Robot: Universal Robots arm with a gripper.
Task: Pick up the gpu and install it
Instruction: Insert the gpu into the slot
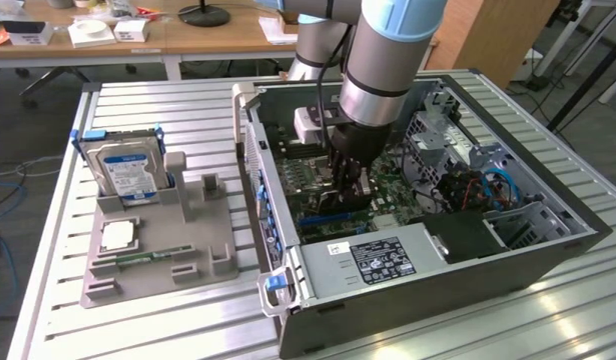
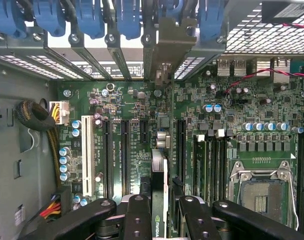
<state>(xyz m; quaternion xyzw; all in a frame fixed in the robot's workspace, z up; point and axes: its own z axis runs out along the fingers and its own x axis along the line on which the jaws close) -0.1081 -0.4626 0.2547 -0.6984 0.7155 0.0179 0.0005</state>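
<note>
Claw [image 1: 346,184] pinches the gpu [image 2: 160,172] edge-on inside the open computer case [image 1: 458,300]. You see the card upright over the motherboard [image 2: 127,100], its bracket [image 2: 167,50] toward the blue slot clips [image 2: 87,17].

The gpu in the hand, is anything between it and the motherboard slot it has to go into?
Nothing visible does. The hand grips the gpu edge-on over the motherboard, among the long slots. No cable or part crosses under it, though the card hides the slot directly beneath.

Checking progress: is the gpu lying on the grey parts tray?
No, the gpu is down inside the computer case, over the motherboard.
</note>
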